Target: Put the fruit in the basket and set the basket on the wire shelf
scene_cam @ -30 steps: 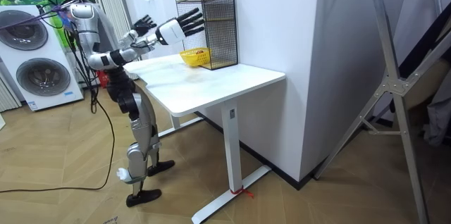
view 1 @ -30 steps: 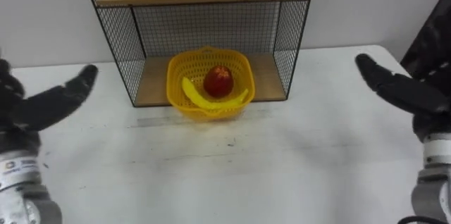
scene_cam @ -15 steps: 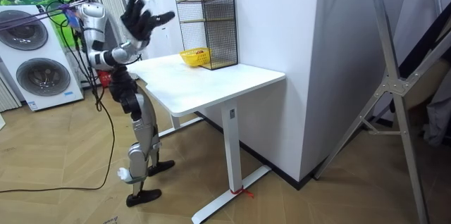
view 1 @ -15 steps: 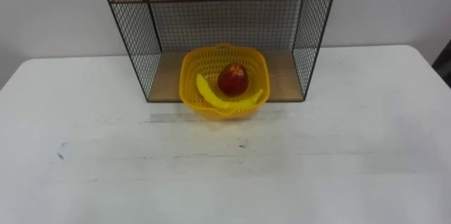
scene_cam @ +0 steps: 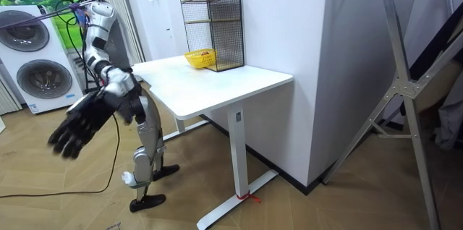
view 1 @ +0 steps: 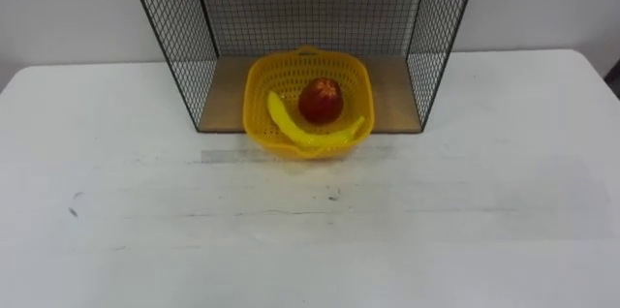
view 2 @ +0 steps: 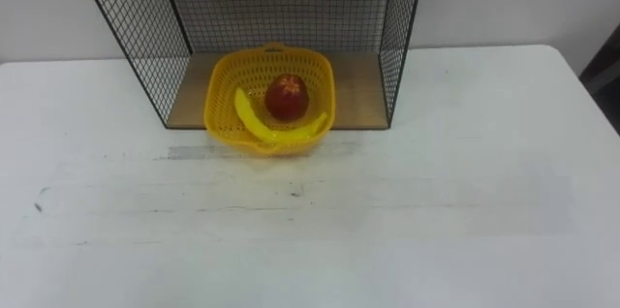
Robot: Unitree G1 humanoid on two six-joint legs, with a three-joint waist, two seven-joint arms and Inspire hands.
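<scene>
1. Left eye view: yellow basket (view 1: 260,95) holds a banana (view 1: 295,132) curled along its near wall and a red fruit (view 1: 321,101) just behind it, the two touching.
2. The basket sits on the bottom board (view 1: 392,95) of the wire shelf (view 1: 179,51), about centred between the left and right mesh sides. Its near rim pokes out past the shelf's front edge, over the table (view 1: 310,240).
3. Room view: the robot stands at the table's left end. Right robot hand (scene_cam: 78,125) is held out roughly level, just above table height, with fingers spread straight, holding nothing. I cannot tell the left robot hand's state.
4. Step, my read: fruit loaded, basket placed, so the task is essentially done.
5. Next, if anything: bring a robot hand back over the table and nudge the basket's near wall farther in, pushing straight so it doesn't tip or snag the mesh.
</scene>
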